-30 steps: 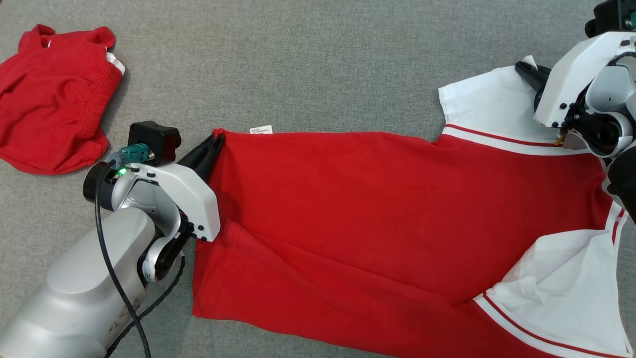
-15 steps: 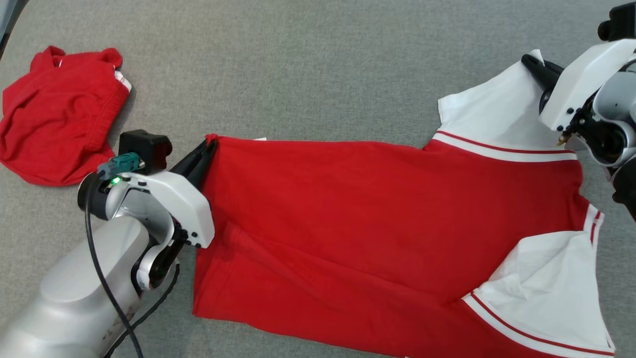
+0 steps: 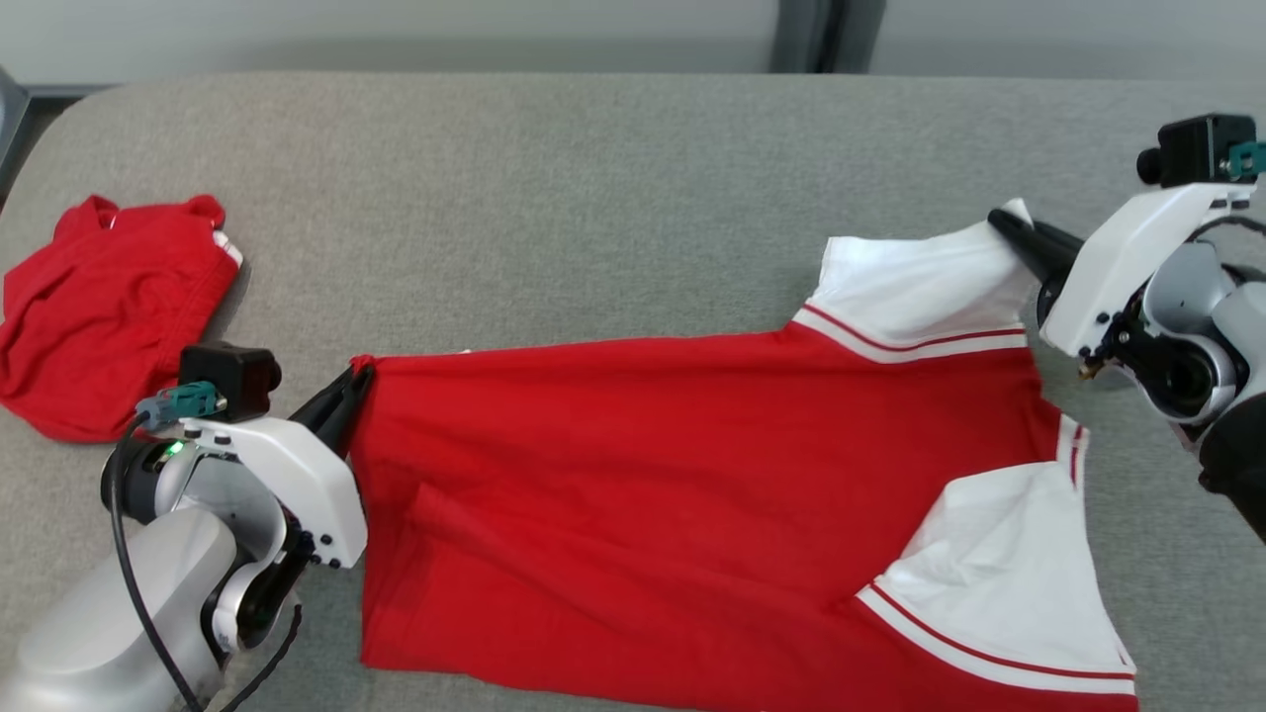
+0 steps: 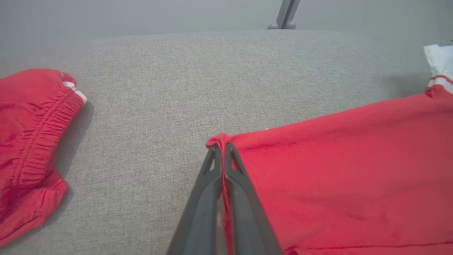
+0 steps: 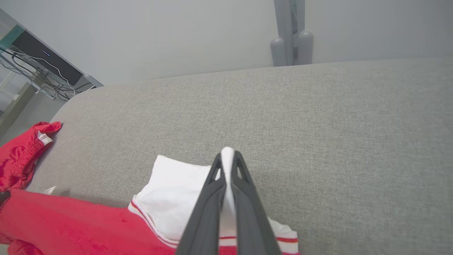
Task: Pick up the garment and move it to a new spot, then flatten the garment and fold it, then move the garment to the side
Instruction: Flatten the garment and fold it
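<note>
The garment (image 3: 673,475) is a red shirt with white sleeves and red-striped trim, spread sideways across the grey table (image 3: 554,188). My left gripper (image 3: 358,381) is shut on its far hem corner at the left; the left wrist view shows the red corner (image 4: 220,139) pinched between the dark fingers (image 4: 208,191). My right gripper (image 3: 1004,222) is shut on the tip of the far white sleeve (image 3: 920,282) at the right. In the right wrist view the white cloth (image 5: 228,166) sticks up between the fingers. The near white sleeve (image 3: 1009,583) lies crumpled at the lower right.
A crumpled pair of red shorts (image 3: 99,307) lies at the table's left end, also seen in the left wrist view (image 4: 28,141). The table's far edge (image 3: 593,77) and a grey post (image 3: 806,35) stand behind. Bare grey cloth lies beyond the shirt.
The head camera has tilted up, bringing the table's far edge into view. Both grippers keep their hold; the far edge of the shirt has been drawn toward me and looks tauter.
</note>
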Controlling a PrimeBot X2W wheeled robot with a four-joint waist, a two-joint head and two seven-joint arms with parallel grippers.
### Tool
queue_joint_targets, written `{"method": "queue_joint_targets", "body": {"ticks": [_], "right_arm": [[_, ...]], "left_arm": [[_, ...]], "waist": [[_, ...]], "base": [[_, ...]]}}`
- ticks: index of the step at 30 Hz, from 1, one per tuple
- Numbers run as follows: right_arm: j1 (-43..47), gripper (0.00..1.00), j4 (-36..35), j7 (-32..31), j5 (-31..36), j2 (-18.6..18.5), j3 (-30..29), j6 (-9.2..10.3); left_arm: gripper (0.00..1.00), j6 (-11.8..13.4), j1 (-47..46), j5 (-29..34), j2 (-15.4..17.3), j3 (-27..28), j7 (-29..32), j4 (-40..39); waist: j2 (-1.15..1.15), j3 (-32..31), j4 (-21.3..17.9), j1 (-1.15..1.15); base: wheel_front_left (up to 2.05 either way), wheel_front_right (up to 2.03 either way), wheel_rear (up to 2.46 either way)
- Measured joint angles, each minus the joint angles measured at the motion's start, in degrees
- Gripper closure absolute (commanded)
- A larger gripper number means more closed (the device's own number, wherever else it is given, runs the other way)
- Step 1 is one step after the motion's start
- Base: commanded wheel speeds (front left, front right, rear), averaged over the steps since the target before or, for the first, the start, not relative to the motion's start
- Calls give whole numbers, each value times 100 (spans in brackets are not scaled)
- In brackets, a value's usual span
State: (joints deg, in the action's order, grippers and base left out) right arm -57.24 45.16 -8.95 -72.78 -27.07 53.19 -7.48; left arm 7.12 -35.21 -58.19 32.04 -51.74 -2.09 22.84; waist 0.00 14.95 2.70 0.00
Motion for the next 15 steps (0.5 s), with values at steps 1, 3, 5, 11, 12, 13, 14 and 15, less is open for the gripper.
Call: {"method": "queue_joint_targets", "body": {"ticks": [1,3,5,11,12,13,14,15], "right_arm": [[47,100,-78,2,-54,-38,44,0],[159,100,-255,-1,-171,-96,122,0],[265,100,-401,-1,-243,-168,205,0],[503,100,-747,-13,-445,-334,439,0],[537,100,-790,-27,-477,-345,477,0],[572,100,-848,-38,-509,-354,505,0],[606,100,-903,-60,-545,-369,543,0],[631,100,-931,-80,-573,-376,590,0]], "left_arm": [[100,1,34,-7,34,3,13,-22],[100,2,104,-77,107,0,85,-81],[100,2,151,-143,171,5,156,-186],[100,-56,344,-337,480,-99,649,-525],[100,-59,357,-347,544,-124,748,-587],[100,-76,375,-375,604,-134,850,-627],[100,-88,402,-430,668,-151,968,-688],[100,-110,436,-508,717,-162,1077,-751]], "waist": [[0,-49,-31,0],[0,-136,-96,0],[0,-215,-160,0],[0,-426,-344,0],[0,-456,-372,0],[0,-483,-399,0],[0,-512,-426,0],[0,-542,-451,0]], "base": [[0,0,0],[0,0,0],[0,0,0],[0,0,0],[0,0,0],[0,0,0],[0,0,0],[0,0,0]]}}
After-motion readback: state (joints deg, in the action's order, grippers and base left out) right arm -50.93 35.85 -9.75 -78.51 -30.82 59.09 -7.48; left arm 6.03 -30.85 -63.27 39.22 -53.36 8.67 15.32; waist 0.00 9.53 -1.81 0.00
